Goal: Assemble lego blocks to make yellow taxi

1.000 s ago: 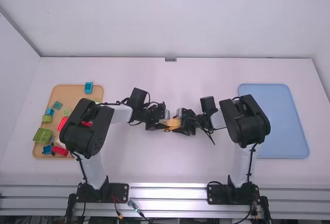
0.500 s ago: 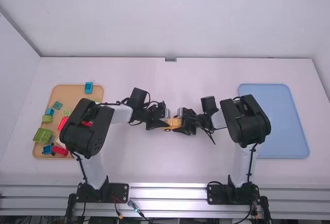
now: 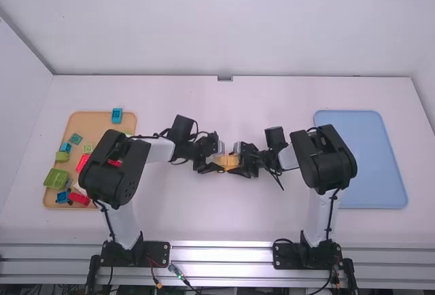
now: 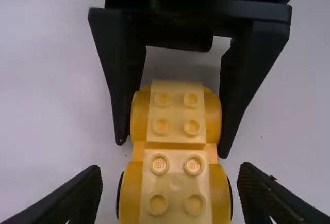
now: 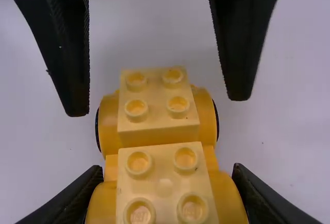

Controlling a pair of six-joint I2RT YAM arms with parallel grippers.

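In the high view my left gripper and my right gripper face each other at the table's middle, at opposite ends of the yellow block car. The left wrist view has my left gripper open around the near end of the car, with gaps on both sides; the other gripper's fingers press the far end. Seen from the right wrist, my right gripper is shut on the car, while the left one's fingers stand apart beside its far end. Studded yellow blocks top the car at both ends.
A tan tray with several green, blue and red blocks lies at the left, partly under the left arm. A teal block is at its back edge. At the right lies a light-blue tray, with the right arm near its left side.
My left gripper has opened and let go of the car, its fingers now farther apart at the left end. The right gripper has kept still with the car.
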